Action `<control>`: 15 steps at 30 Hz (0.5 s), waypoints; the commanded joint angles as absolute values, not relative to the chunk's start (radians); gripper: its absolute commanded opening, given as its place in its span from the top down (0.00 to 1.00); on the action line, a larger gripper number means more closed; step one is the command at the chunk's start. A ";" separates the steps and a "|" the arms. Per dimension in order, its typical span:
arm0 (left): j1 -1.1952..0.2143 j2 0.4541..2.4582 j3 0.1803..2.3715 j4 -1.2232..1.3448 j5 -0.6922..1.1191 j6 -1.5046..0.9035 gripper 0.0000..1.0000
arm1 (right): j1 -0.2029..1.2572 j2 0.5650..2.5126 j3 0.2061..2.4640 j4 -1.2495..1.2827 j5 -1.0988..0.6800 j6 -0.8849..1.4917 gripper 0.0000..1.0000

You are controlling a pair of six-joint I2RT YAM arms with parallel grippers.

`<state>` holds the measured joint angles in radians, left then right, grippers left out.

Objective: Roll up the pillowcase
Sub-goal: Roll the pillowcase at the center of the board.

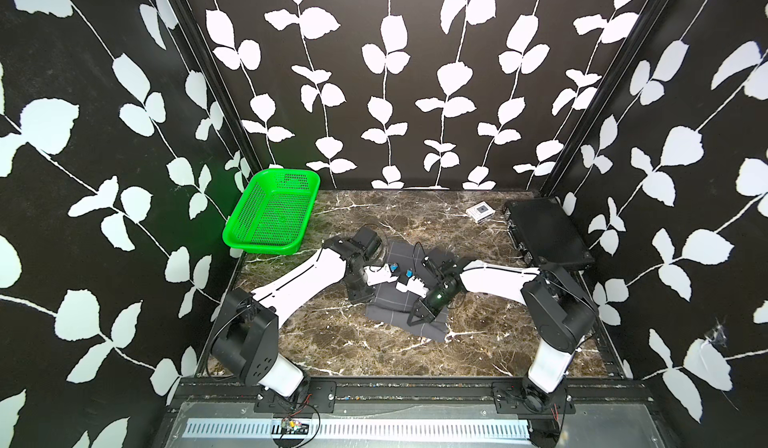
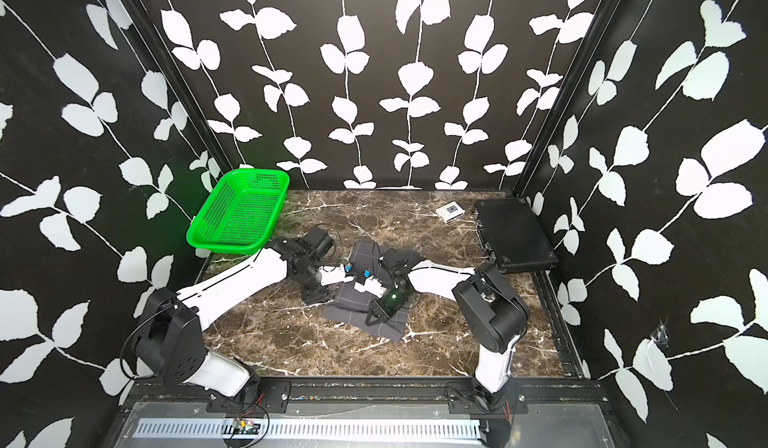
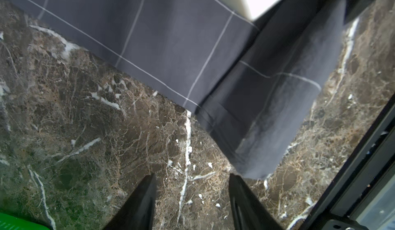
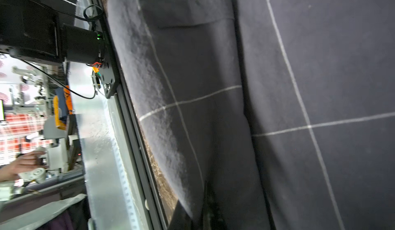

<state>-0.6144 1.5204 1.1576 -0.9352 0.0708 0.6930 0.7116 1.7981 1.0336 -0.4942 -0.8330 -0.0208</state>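
The pillowcase [image 1: 395, 300] [image 2: 353, 304] is dark grey cloth with thin white grid lines, lying partly folded on the middle of the marble table. In the left wrist view a thicker folded band [image 3: 267, 111] crosses the flat part of the pillowcase [image 3: 171, 47]. My left gripper [image 1: 360, 297] [image 3: 192, 176] is open over bare marble just beside the cloth's left edge, holding nothing. My right gripper [image 1: 417, 320] [image 2: 372, 317] [image 4: 210, 209] is shut on a raised fold of the pillowcase [image 4: 320, 68] near its front end.
A green mesh basket [image 1: 270, 217] leans at the back left corner. A rigid black case [image 1: 544, 229] lies along the right wall, with a small white box [image 1: 480, 213] beside it. The black frame rail [image 1: 415, 385] runs along the table's front edge.
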 commanded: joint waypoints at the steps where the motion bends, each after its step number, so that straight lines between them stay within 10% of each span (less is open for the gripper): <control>1: -0.609 1.532 1.184 -0.957 0.107 0.696 0.45 | 0.699 1.797 1.028 -0.479 -0.902 0.050 0.93; 15: -0.609 1.588 1.228 -0.973 0.155 0.658 0.44 | 0.540 1.916 1.089 -0.468 -1.021 0.112 0.85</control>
<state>-0.6144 1.5757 1.2106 -0.9485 0.1246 0.6701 0.5762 1.8942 1.0500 -0.4606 -1.0069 0.1055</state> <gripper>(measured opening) 0.555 0.149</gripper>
